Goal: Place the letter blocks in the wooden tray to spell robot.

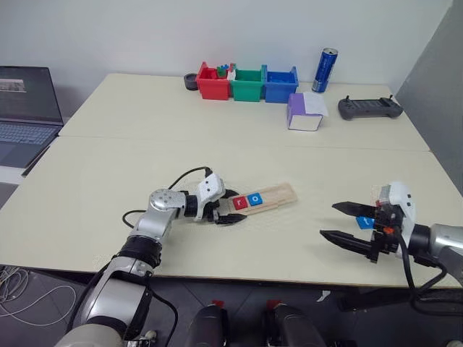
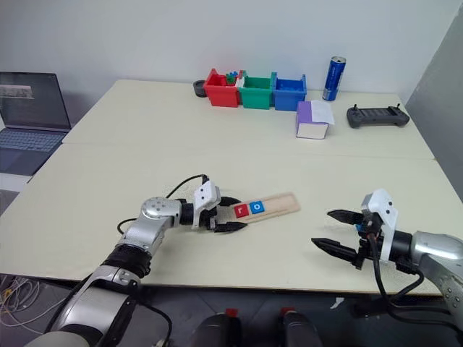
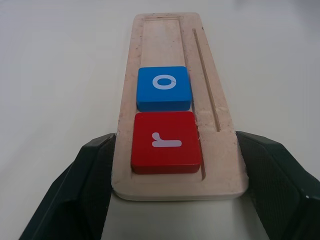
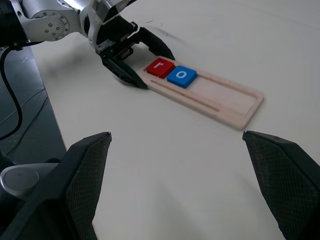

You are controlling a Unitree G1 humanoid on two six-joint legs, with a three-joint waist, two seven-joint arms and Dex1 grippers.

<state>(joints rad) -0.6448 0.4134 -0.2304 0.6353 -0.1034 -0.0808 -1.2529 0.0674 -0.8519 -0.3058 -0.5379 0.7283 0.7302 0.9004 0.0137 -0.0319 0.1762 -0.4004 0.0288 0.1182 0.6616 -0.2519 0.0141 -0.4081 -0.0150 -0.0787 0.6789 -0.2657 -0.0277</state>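
Wooden tray, holding r and o, pinched by left fingers; right fingers spread.

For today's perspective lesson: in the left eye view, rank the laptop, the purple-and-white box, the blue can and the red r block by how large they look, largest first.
1. laptop, though cut off by the picture's edge
2. purple-and-white box
3. blue can, close to the box, so that order is unsure
4. red r block, smallest despite lying nearest the camera

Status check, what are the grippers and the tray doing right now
Left gripper shut on wooden tray end. Right gripper open, empty, off to the side. Red r block, blue o block seated; three slots bare. Nothing blocking.
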